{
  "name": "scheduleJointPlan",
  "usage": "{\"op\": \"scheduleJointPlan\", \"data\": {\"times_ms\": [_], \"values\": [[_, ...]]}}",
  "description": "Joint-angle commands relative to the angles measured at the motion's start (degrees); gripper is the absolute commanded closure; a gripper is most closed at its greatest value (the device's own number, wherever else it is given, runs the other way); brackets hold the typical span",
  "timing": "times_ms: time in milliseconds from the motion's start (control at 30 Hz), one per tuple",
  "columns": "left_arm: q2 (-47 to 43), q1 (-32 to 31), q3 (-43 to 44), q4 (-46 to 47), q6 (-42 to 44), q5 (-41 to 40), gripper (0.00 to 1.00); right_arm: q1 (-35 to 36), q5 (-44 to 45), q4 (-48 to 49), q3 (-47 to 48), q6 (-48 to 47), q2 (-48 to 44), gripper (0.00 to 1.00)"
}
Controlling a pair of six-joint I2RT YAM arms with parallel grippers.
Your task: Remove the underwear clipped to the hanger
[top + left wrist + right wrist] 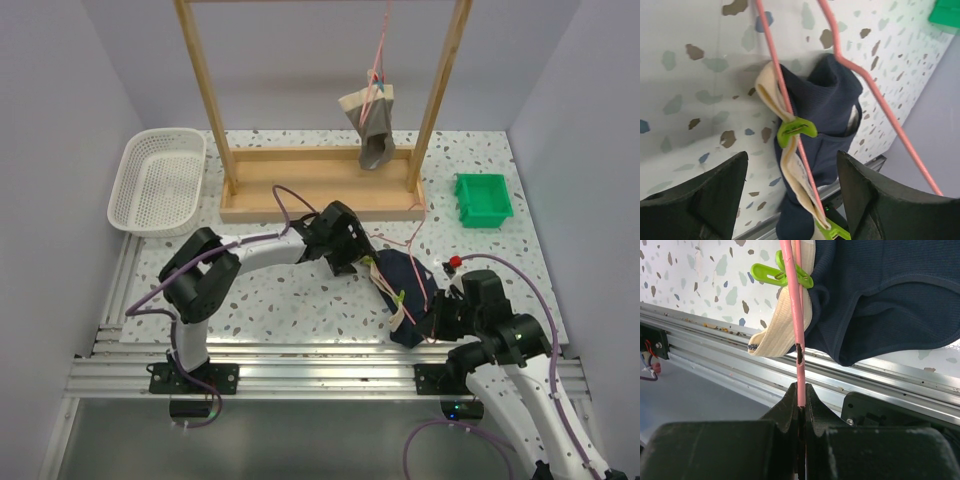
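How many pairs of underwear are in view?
2. The navy pair lies on the table, near right, clipped to a pink hanger. The grey pair hangs from the wooden rack at the back. No others show.

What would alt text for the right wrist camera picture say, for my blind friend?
The robot's black right hand pinches a thin pink wire hanger. A small green plastic clip pins dark navy cloth briefs with a tan waistband to that wire, with a speckled white table behind.
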Motion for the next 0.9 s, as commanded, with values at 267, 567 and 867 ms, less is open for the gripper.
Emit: {"op": "scheduleJointPlan", "data": {"times_ms": [267, 567, 867], "values": [[5.27, -0.64, 6.70, -1.51, -1.53, 2.58, 0.25, 0.11, 1.37, 0.09, -0.09, -0.65, -0.56, 1.00], [7.12, -0.20, 8.72, -0.89, -1.10, 2.75, 0.59, 0.11, 1.81, 0.01, -0.17, -0.30, -0.82, 1.00], [6.42, 1.20, 7.75, -0.72, 0.05, 3.71, 1.00, 0.11, 2.34, -0.26, 0.00, 0.31, -0.65, 1.00]]}}
